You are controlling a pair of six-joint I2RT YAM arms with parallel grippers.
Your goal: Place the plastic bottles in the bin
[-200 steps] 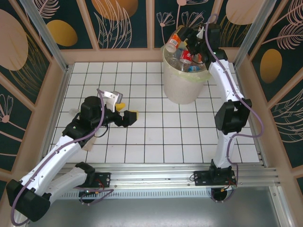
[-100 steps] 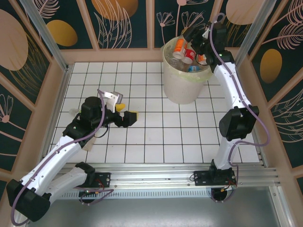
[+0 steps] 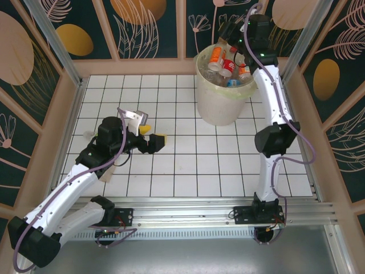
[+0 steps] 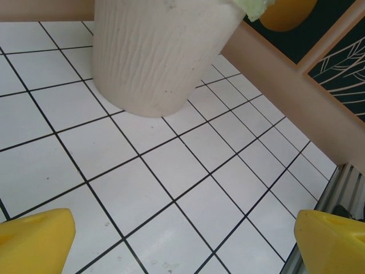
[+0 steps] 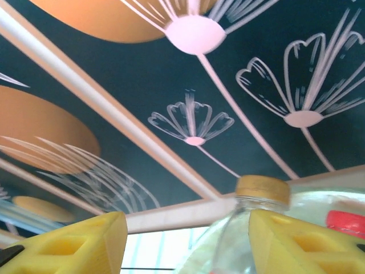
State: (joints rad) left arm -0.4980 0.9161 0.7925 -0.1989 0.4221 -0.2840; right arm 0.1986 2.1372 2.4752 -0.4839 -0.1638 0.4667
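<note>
Above the far rim of the bin (image 3: 219, 108), the right fingers (image 5: 68, 245) have lifted clear, parted and empty: another bottle (image 3: 217, 55) delivered; left fingers (image 4: 34, 240) gape wide, well apart from it.

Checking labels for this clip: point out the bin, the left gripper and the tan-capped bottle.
bin (image 3: 219, 108), top view, bare side wall.
left gripper (image 3: 153, 135), top view, midway between its yellow fingertips.
tan-capped bottle (image 5: 263, 189), right wrist view, on its cap.
</note>
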